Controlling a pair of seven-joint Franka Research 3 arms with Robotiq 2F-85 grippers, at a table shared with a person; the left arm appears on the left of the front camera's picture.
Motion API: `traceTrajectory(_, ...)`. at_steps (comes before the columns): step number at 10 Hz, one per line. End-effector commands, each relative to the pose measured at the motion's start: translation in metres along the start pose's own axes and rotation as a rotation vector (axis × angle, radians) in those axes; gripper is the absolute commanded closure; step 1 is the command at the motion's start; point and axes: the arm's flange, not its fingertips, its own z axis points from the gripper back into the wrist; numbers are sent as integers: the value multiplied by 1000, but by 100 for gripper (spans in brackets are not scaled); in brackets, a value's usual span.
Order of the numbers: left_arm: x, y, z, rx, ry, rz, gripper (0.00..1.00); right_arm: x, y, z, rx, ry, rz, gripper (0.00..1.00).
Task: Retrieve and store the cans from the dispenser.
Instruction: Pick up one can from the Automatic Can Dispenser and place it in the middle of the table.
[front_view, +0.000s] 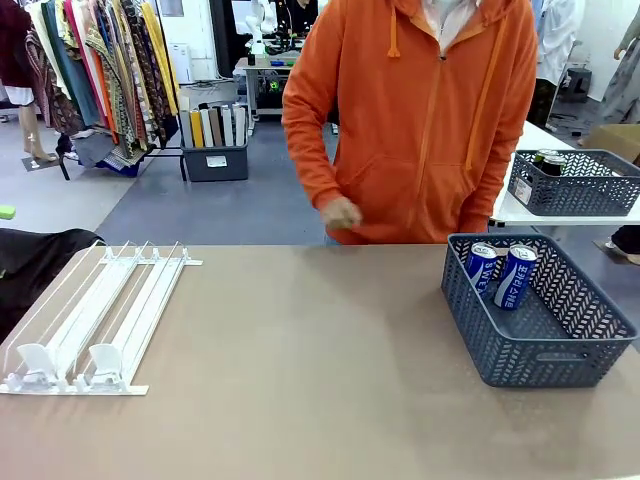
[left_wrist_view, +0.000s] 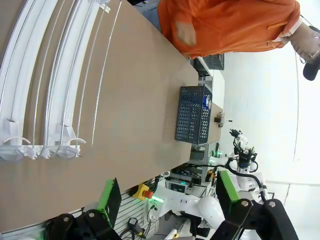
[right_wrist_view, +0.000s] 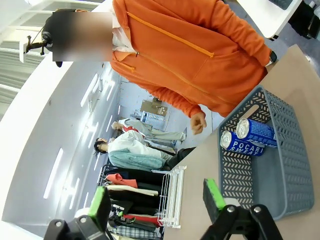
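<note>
The dispenser lies at the table's left, a flat white and clear rack whose rails hold nothing; it also runs along the left wrist view as the dispenser. Two blue cans lean inside the blue-grey mesh basket at the right. My left gripper hangs open high above the table, nothing between its green pads. My right gripper is open too, pointing level, with the basket and its two cans in its view.
A person in an orange hoodie stands at the far edge, one hand near the table's middle. A second mesh basket with dark cans sits on a white table behind at the right. A dark cloth lies at the far left.
</note>
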Motion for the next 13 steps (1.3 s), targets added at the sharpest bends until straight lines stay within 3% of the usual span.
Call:
traceTrajectory(1, -1, -1, -1, -24, -7, 1, 0, 2, 2, -3, 29, -20, 13, 0)
traceTrajectory(13, -1, -1, -1, -24, -7, 1, 0, 2, 2, -3, 29, -20, 13, 0)
